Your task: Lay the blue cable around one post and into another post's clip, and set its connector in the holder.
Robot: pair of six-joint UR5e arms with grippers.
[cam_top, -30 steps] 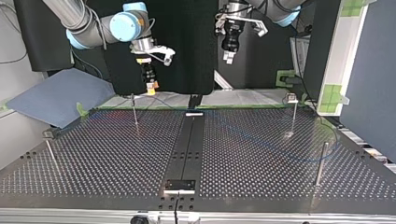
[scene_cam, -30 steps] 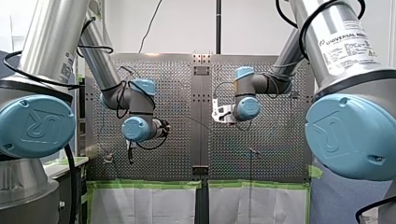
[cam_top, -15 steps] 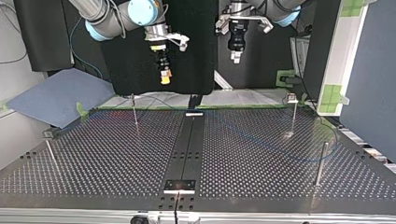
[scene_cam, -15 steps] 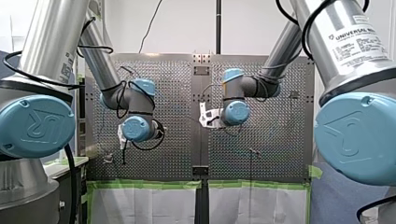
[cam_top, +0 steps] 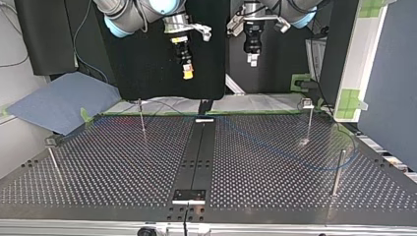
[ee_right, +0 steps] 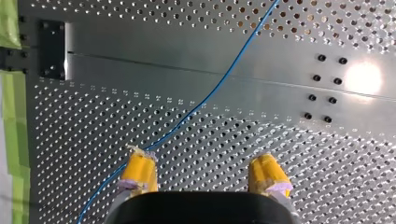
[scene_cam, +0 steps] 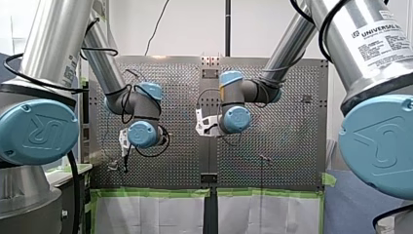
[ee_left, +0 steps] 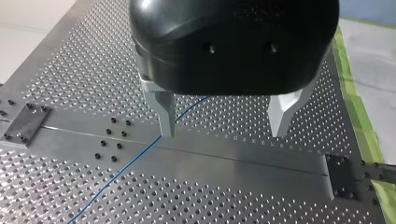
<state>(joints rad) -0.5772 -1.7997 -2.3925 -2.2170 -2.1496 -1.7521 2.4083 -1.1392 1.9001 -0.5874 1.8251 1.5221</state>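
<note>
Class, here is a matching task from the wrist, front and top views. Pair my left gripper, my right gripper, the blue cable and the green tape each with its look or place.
Column one:
1. left gripper
2. right gripper
3. blue cable
4. green tape

Column two:
A. yellow pads, open, holding nothing
B. lies across the perforated table
C. metal fingers, open, holding nothing
D. runs along the table's edge

Pairs: 1-C, 2-A, 3-B, 4-D
</note>
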